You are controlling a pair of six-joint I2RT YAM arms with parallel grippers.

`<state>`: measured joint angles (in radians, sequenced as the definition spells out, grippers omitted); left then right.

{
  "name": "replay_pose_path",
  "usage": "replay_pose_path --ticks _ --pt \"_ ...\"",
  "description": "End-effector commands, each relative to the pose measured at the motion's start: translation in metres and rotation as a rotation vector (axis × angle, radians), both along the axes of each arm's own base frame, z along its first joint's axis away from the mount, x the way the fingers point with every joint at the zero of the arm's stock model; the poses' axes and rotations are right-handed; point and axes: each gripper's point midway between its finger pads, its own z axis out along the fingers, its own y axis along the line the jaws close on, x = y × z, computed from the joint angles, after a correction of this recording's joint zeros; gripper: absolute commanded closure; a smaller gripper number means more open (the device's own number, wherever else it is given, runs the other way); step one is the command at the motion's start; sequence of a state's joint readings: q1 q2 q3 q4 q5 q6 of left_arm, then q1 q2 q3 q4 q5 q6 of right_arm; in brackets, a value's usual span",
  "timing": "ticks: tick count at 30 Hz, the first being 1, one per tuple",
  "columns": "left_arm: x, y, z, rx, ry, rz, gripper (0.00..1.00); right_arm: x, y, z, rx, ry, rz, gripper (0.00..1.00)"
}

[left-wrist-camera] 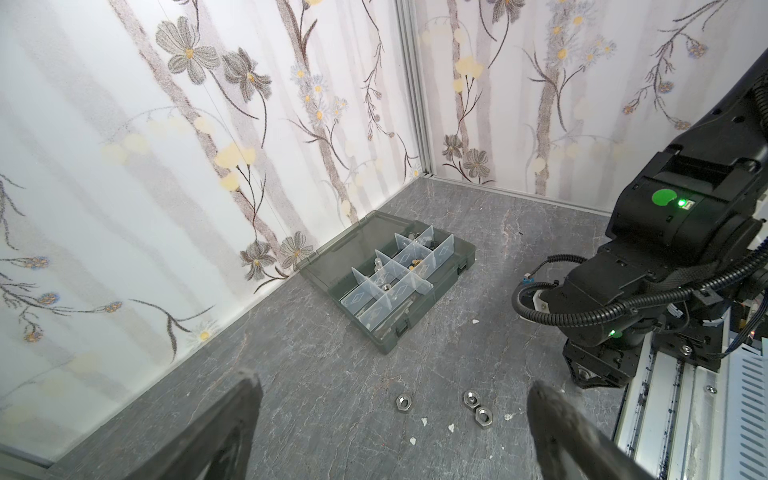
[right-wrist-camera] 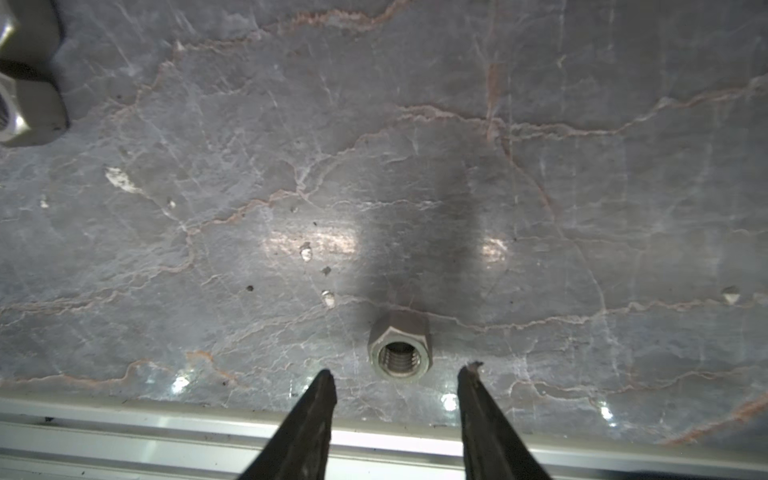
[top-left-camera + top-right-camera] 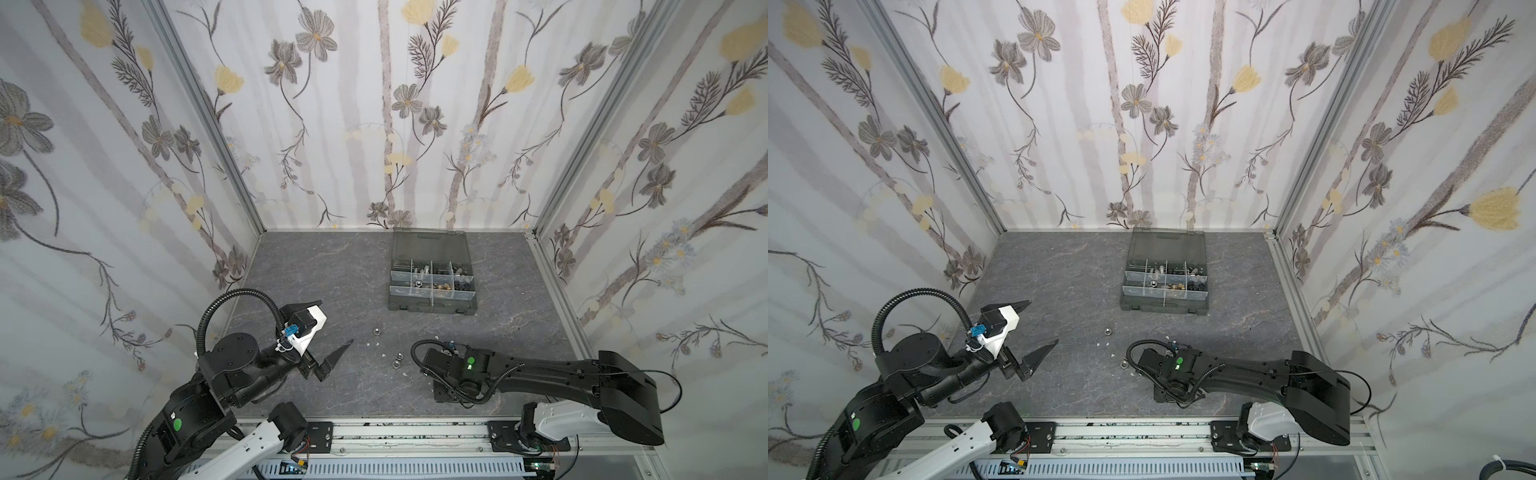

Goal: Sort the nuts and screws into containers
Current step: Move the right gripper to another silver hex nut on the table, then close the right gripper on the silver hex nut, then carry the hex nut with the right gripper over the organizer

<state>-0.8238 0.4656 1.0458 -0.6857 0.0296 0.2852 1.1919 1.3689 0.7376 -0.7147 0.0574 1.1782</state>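
1. Start with the nearest silver nut. Lying flat on the grey table, hole up, just past the tips of the right gripper. Not touched, not pinched yet.
2. As for that gripper: spread apart, holding nothing, with gap enough to fit the nut. Hidden under its own arm in both top views.
3. Off to one side, a pair of nuts, touching each other, loose on the table.
4. A little nearer the case, one lone nut, also loose.
5. Four loose nuts in all, as far as can be seen (no loose screws anywhere on the table).
6. Now look to the case, at the back, well apart from the loose nuts, with lid flipped open. Inside the little boxes: silver screws, gold wing nuts, black bits, each kind in its own spot. Looks mostly sorted already. Hard to tell about the front row.
7. Next, the left gripper: opened wide, empty, up off the table, not touching any nut.
8. Around the nuts, tiny white specks. Not part of the job.
9. Best guess: close to the end. Left to do: pinch the nearest nut, carry it to the right little box, then do the same for the other three.
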Motion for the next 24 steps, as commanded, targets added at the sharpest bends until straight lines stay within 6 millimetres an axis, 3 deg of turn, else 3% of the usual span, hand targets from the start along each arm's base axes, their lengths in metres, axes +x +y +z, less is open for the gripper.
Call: replay_pose_path --ticks 1,9,24 --pt "0.000 0.001 0.010 -0.019 -0.025 0.004 0.00 -0.001 -0.004 -0.002 -0.026 0.003 -0.014 0.51" --pt "0.002 0.000 0.006 -0.010 -0.023 0.004 0.00 0.001 -0.003 -0.014 -0.059 0.010 0.014 0.52" --pt "0.003 -0.001 0.005 -0.005 -0.024 0.009 0.00 -0.002 0.001 -0.027 -0.077 0.038 0.061 0.69"
